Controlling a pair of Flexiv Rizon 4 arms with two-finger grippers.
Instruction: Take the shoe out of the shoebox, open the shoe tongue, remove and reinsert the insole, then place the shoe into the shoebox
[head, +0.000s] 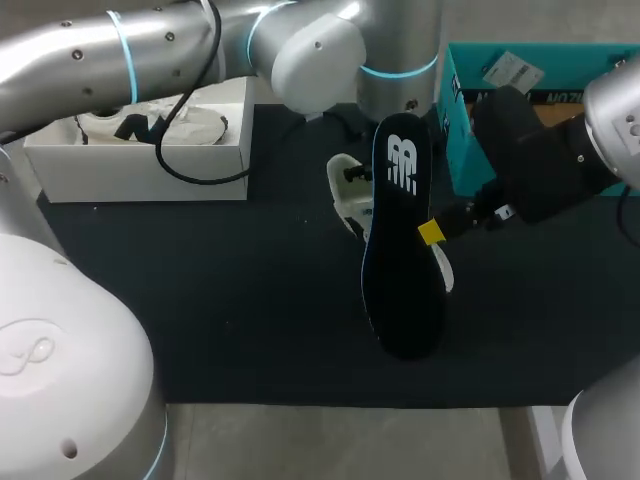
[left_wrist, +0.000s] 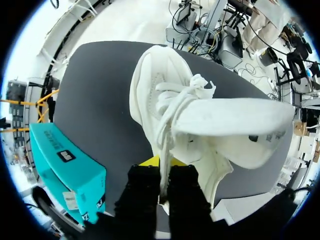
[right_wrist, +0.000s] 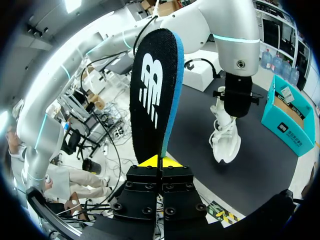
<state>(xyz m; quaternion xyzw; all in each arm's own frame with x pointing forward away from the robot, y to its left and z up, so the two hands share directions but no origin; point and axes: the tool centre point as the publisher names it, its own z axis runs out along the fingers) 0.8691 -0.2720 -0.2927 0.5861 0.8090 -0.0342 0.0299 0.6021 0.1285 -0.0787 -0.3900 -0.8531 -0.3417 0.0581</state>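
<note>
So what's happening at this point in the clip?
The left gripper is shut on the white lace-up sneaker at its laces and tongue, with the toe pointing down toward the black table mat. The right gripper is shut on the black foam insole, which is fully out of the sneaker and held up beside it. The teal cardboard shoebox sits at the table's right.

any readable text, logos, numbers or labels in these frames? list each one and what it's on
No words or numbers can be read.
insole: a white logo mark only, no readable words.
teal shoebox: the stickers and side print are too small and blurred to read.
shoe tongue: small dark print, too blurred to read.
</note>
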